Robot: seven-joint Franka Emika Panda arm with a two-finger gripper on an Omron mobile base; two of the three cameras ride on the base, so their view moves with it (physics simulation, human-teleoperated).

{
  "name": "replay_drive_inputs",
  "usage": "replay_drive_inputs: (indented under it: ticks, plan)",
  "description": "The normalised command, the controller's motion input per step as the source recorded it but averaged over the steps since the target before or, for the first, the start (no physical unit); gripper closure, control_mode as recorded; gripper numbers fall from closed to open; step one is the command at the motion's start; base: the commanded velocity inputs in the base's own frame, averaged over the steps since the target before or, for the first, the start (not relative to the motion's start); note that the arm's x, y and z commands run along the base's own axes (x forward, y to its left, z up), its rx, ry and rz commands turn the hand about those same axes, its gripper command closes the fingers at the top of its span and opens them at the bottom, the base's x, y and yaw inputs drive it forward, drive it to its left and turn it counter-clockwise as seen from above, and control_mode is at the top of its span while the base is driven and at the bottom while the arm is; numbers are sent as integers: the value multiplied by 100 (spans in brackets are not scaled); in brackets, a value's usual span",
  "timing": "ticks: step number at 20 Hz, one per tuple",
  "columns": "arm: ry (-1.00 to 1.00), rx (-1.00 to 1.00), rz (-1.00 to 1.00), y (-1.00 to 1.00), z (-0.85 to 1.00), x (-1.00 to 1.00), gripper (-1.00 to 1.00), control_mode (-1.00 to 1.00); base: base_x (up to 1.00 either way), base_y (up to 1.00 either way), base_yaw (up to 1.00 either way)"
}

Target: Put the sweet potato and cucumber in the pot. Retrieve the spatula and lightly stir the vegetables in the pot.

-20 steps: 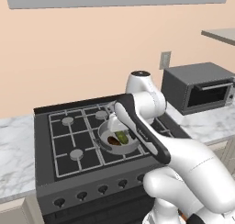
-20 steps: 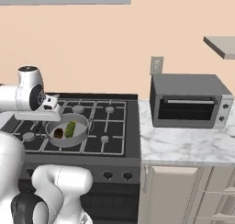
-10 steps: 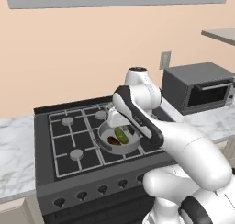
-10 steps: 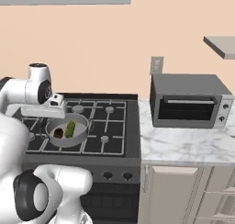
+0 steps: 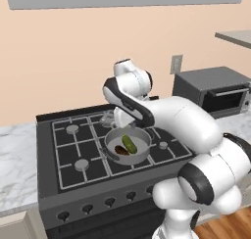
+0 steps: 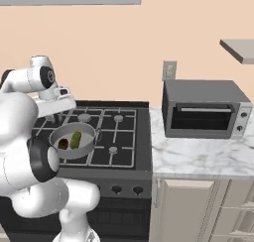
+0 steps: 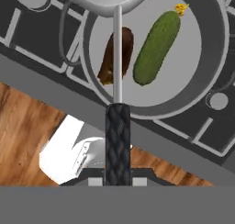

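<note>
The grey pot (image 5: 128, 157) sits on the stove's front middle burner, also seen as the pot (image 6: 70, 154). Inside lie the green cucumber (image 5: 129, 143) and, just to its left, the brown sweet potato (image 5: 120, 149). My gripper (image 5: 121, 119) hangs just above the pot's far rim, shut on the spatula. In the hand view the spatula's black handle (image 7: 118, 140) rises from between the fingers of my gripper (image 7: 118, 182). Its thin shaft crosses over the sweet potato (image 7: 125, 44) beside the cucumber (image 7: 156, 48), and its grey head (image 7: 108, 0) is cut off at the top edge.
The black gas stove (image 5: 73, 150) has raised grates and knobs along its front. A grey toaster oven (image 6: 203, 109) stands on the marble counter (image 6: 198, 156) to the right. A range hood hangs overhead. Wood floor (image 7: 27, 126) lies past the stove's front edge.
The arm has swung round: its elbow rose and moved back toward the wall while the hand stayed over the pot with the spatula. The pot and both vegetables have not moved.
</note>
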Motion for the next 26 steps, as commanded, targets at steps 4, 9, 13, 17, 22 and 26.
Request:
replay_drive_inputs:
  ticks: [4,9,13,17,22,26]
  plan:
    - [4,-1,37,-33,5,-56,100,-100,0,0,0]
    - [20,-4,19,-40,6,-17,100,-100,0,0,0]
    - [22,-10,0,-60,3,22,100,-100,0,0,0]
    - [44,-24,0,-15,2,75,100,-100,0,0,0]
    - [11,-4,0,-56,-13,38,100,-100,0,0,0]
    - [13,-7,1,-16,-13,4,100,-100,0,0,0]
